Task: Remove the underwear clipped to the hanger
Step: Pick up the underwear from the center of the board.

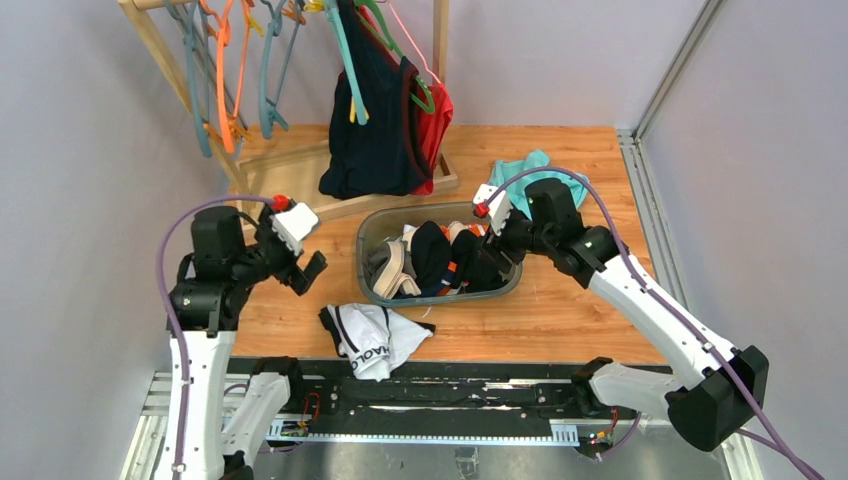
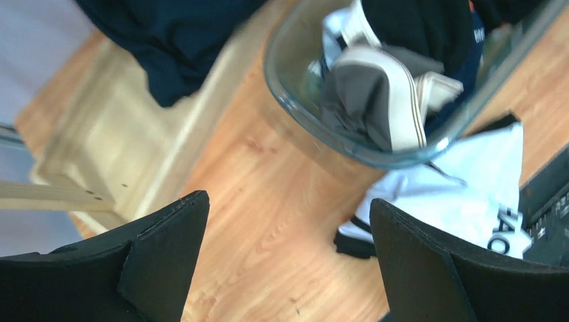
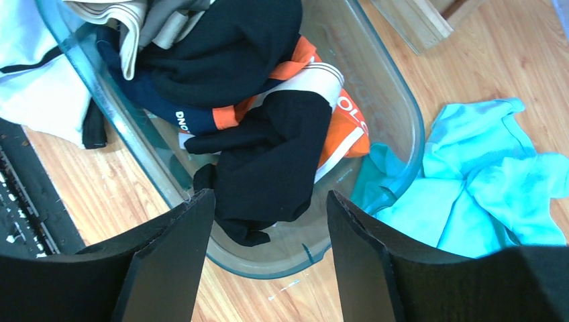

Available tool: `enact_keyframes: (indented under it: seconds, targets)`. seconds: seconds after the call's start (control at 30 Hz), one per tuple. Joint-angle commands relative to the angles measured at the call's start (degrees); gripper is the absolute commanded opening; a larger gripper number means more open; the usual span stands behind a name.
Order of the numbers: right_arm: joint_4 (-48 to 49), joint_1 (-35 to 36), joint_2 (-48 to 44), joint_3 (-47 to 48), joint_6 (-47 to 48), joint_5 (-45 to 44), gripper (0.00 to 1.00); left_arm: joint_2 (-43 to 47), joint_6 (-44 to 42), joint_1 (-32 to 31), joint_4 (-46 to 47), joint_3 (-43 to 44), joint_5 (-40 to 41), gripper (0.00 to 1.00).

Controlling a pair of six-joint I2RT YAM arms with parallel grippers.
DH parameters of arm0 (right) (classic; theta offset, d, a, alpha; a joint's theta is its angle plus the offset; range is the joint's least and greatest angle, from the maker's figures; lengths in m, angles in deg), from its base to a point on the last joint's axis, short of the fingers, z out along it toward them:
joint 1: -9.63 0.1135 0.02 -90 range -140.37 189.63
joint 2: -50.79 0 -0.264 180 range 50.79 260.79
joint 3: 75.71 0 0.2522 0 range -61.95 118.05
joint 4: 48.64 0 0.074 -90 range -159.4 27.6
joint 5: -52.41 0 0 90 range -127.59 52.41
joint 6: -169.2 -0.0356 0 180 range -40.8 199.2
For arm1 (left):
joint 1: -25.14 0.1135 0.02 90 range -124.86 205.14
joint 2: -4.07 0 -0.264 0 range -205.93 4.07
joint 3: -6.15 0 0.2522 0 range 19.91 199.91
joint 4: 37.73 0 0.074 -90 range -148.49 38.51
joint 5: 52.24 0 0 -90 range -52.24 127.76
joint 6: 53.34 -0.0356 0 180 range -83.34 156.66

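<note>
Underwear [image 1: 378, 335] crosswise, waistband toward near edge

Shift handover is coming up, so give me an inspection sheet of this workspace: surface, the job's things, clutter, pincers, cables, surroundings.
Surface: wooden table, no spills seen.
Job's things: briefs piled in the clear bin; white brief on the table in front of it; none seen clipped to the hangers.
Clutter: teal cloth behind the bin; navy tank top hanging on the wooden rack.
Pincers: left pincer open, empty; right pincer open above the bin.
Cables: purple cables loop over each arm, clear of the cloth.
Surroundings: grey walls; metal rails at the sides, black rail at the front.
</note>
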Motion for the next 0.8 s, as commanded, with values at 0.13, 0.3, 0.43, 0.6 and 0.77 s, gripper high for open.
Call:
enact_keyframes:
  seconds: [0.13, 0.3, 0.43, 0.6, 0.77]
  targets:
    - [2.28, -0.63, 1.05, -0.86, -0.35, -3.50, 0.64, 0.06, -13.80, -9.29, -4.15, -13.77, 6.12, 0.92]
    - [2.42, -0.63, 1.59, -1.04, 0.10, -3.26, 0.64, -3.04, -15.68, -13.18, -4.02, -19.17, 8.82, 0.89]
    - [2.39, -0.64, 2.17, -1.11, 0.38, -3.14, 0.63, -5.65, -17.43, -14.31, -3.74, -21.59, 8.36, 0.89]
    - [2.33, -0.64, 2.60, -1.24, 0.72, -2.55, 0.63, -9.10, -17.89, -16.55, -0.70, -24.44, 11.00, 0.89]
    - [2.11, -0.64, 2.55, -1.22, 1.04, -1.91, 0.63, -12.97, -16.63, -19.03, 4.10, -26.71, 14.83, 0.89]
